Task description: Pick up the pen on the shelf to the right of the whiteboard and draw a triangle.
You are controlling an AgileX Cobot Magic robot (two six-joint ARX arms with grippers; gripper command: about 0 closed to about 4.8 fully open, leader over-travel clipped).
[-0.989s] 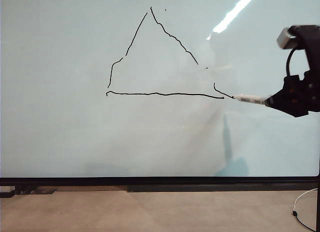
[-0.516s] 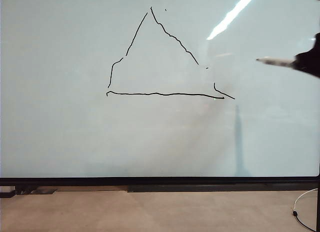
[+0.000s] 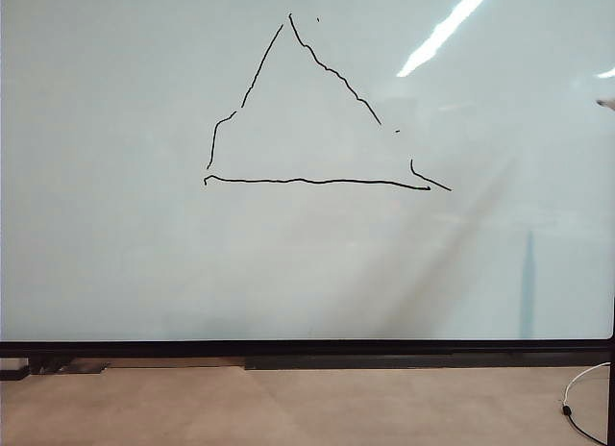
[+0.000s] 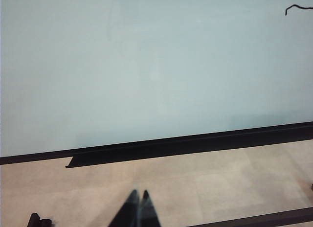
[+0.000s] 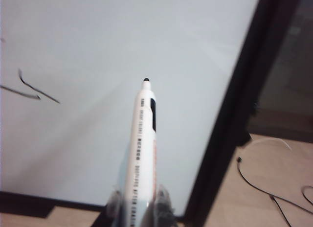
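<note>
Gripping the pen [image 5: 143,153] — right tool [image 5: 138,207]; left tool [image 4: 138,207] closed, off whiteboard [image 3: 115,263].

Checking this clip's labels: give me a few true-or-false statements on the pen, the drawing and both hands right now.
1. The right hand is shut on the pen. True.
2. The pen's tip touches the whiteboard. False: in the right wrist view it points at the board but stands clear of it.
3. The triangle is a closed outline. False: gaps remain at the corners.
4. The left hand holds a second pen. False: it is shut and empty, low by the board's bottom frame.
</note>
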